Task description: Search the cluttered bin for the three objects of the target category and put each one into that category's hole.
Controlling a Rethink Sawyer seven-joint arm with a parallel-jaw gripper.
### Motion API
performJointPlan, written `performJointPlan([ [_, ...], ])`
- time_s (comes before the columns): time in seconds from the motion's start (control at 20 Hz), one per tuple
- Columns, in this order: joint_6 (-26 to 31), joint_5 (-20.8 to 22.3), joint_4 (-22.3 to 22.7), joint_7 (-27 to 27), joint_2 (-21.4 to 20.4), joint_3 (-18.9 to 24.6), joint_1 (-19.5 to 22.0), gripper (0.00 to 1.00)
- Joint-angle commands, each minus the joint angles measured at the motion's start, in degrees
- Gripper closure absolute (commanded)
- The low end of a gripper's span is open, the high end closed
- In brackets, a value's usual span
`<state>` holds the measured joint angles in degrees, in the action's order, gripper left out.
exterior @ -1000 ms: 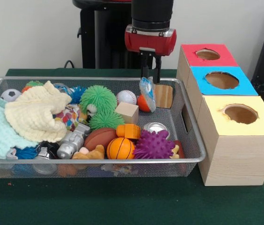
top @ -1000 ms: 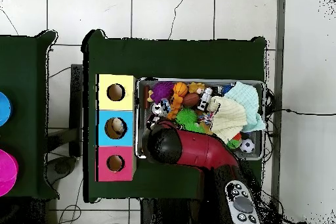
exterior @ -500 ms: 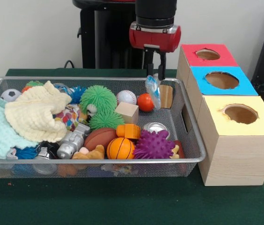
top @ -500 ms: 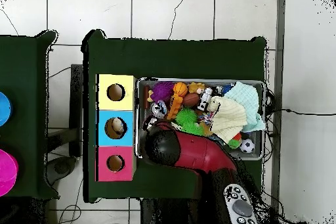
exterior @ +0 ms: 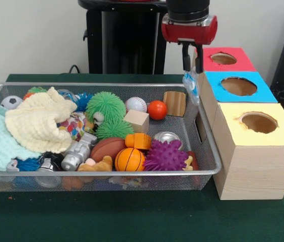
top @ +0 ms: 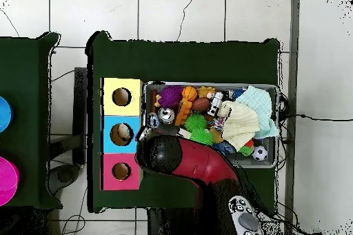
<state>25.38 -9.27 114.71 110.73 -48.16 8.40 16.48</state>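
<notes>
Gripping a blue-white plastic wrapper [exterior: 191,85], our gripper [exterior: 192,69] has jaws pinched on its top. It hangs betw. wire bin [exterior: 208,160] rim & blue-topped box [exterior: 237,86].

There are three boxes with holes: one red [exterior: 223,59], one blue [exterior: 238,86] and one yellow [exterior: 259,122]. One bin [exterior: 208,151] holds two green fuzzy balls [exterior: 105,106] [exterior: 114,128], one purple spiky ball [exterior: 165,156] and two wooden blocks [exterior: 136,120] [exterior: 174,103].
</notes>
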Motion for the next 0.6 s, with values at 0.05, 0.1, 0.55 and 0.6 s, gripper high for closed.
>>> performJointPlan([
  [0.05,8.54,-5.87,3.49,8.67,-2.46,4.99,0.09,1.00],
  [0.1,9.44,-6.35,3.39,8.37,-2.69,4.99,0.35,1.00],
  [0.55,10.12,-10.49,5.75,8.38,-5.43,6.03,-0.33,1.00],
  [0.6,10.16,-11.01,5.87,8.57,-5.80,6.10,-0.71,1.00],
])
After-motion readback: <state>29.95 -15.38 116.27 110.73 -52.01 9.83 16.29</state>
